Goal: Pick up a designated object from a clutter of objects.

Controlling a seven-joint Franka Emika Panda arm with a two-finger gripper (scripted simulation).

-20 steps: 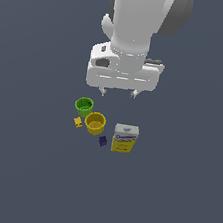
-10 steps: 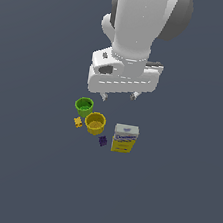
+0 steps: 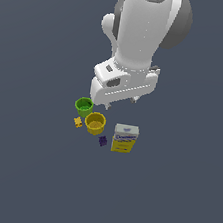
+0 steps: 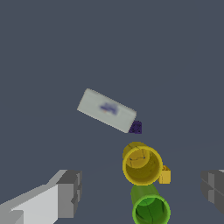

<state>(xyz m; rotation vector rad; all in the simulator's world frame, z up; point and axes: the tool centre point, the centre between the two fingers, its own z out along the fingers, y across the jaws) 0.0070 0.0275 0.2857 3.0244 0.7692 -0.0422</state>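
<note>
1. The yellow-and-white box (image 3: 125, 139) stands upright on the dark floor (image 3: 23, 171) at the exterior view's right end of the clutter, untouched. Its white top band with blue lettering faces up; in the wrist view that top reads as a pale rectangle (image 4: 106, 110).

2. Neighbours, taken from the box in the exterior view: the yellow cup (image 3: 95, 123) lies at about 9 to 10 o'clock, near but apart; the green cup (image 3: 84, 106) sits beyond it at about 10 o'clock; the tiny dark purple piece (image 3: 102, 141) rests just beside the box's base at about 8 o'clock; the tiny yellow piece (image 3: 78, 122) is at 9 o'clock, past the yellow cup.

3. Tool state: the gripper (image 4: 140, 192) has its fingers spread wide, one finger (image 4: 70, 192) and the other at opposite edges of the wrist view, with nothing between them but the cups far below. It holds nothing.

4. Position of the arm: the hand (image 3: 121, 84) hangs well above the clutter, roughly between the box and the yellow cup and at about 12 o'clock from the box. It is not aligned with the box.

5. Progress, as judged: no part of the pick is complete. Approach is under way at most.

6. Outstanding: centre over the box, descend, close across its narrow faces, lift. The purple piece beside the base may be nudged.
</note>
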